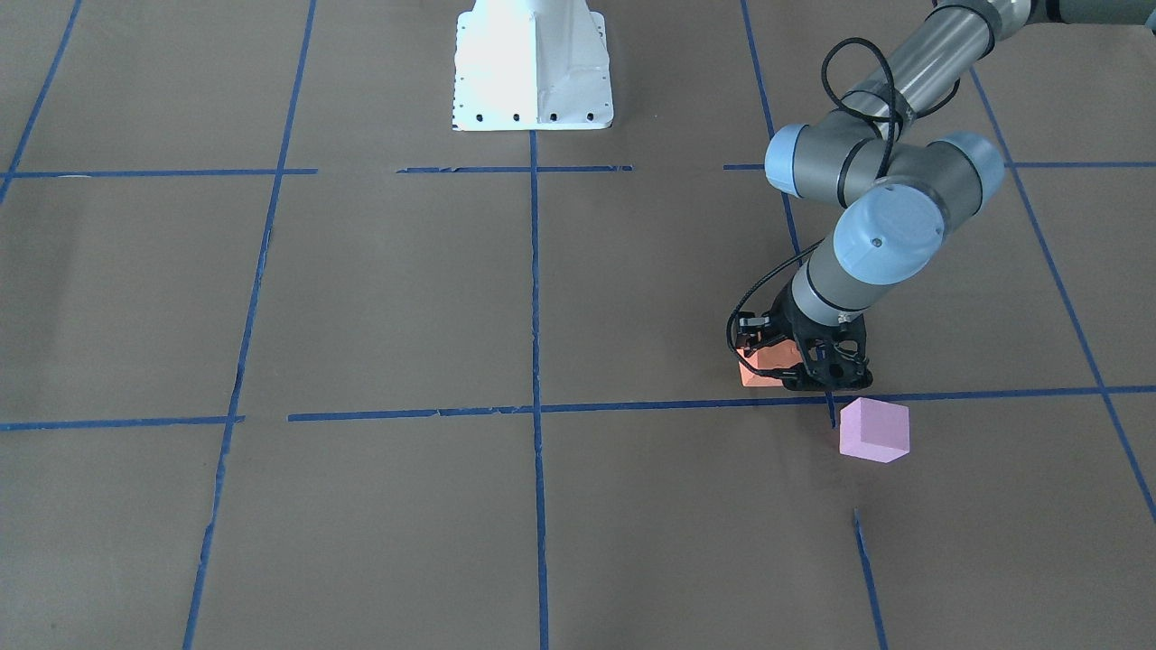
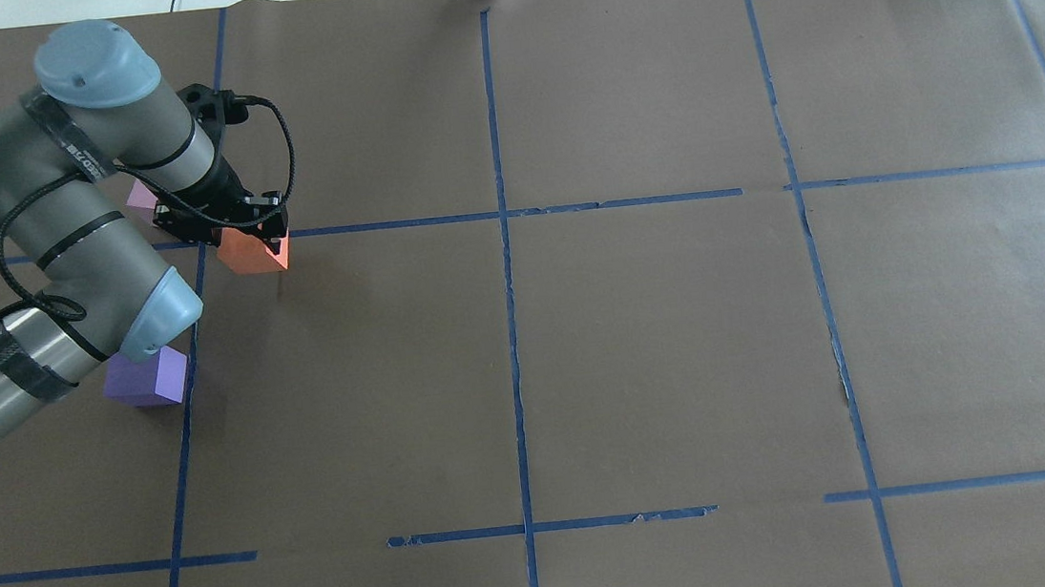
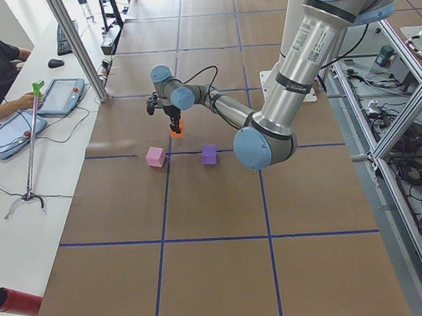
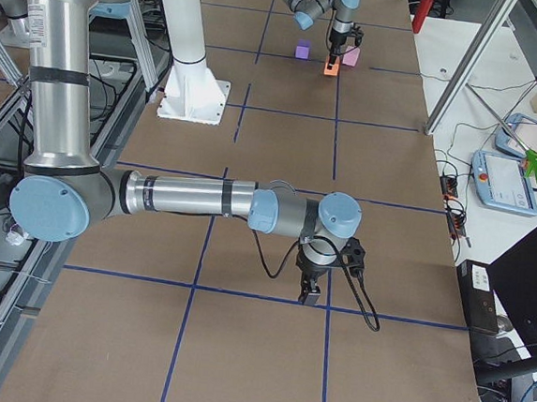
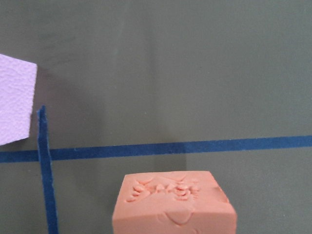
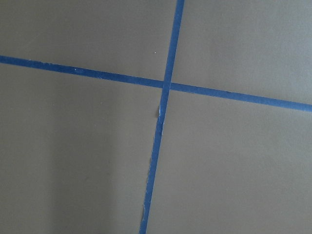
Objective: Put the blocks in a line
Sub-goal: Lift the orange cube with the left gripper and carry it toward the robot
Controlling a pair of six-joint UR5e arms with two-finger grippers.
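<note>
Blocks-in-a-line task, partly done. The left gripper (image 2: 233, 227) appears clamped on the orange block (image 2: 258, 250), which hangs under it just beside a crossing of blue tape lines (image 2: 382, 225). The block hangs just above the brown paper table cover (image 2: 663, 357). The left wrist view shows this block's dented face low in the centre, with the tape line beyond it. The pale pink block (image 1: 873, 431) sits near the gripper, apart from it, just across the tape line. The violet block (image 2: 147, 378) lies farther toward the robot and is partly hidden under the left arm's elbow. From the table's end the pink and violet blocks stand roughly abreast with a gap between them, and the orange block is set back from that gap. No line is formed yet. By this reading the orange block has to be brought level with the other two and released. No object lies between the blocks; the nearby pink block and the arm's own elbow over the violet one are the only crowding. The right gripper (image 4: 312, 294) hangs well apart over another tape crossing, and it is open. The white robot base (image 1: 533, 68) stands clear of the work.
</note>
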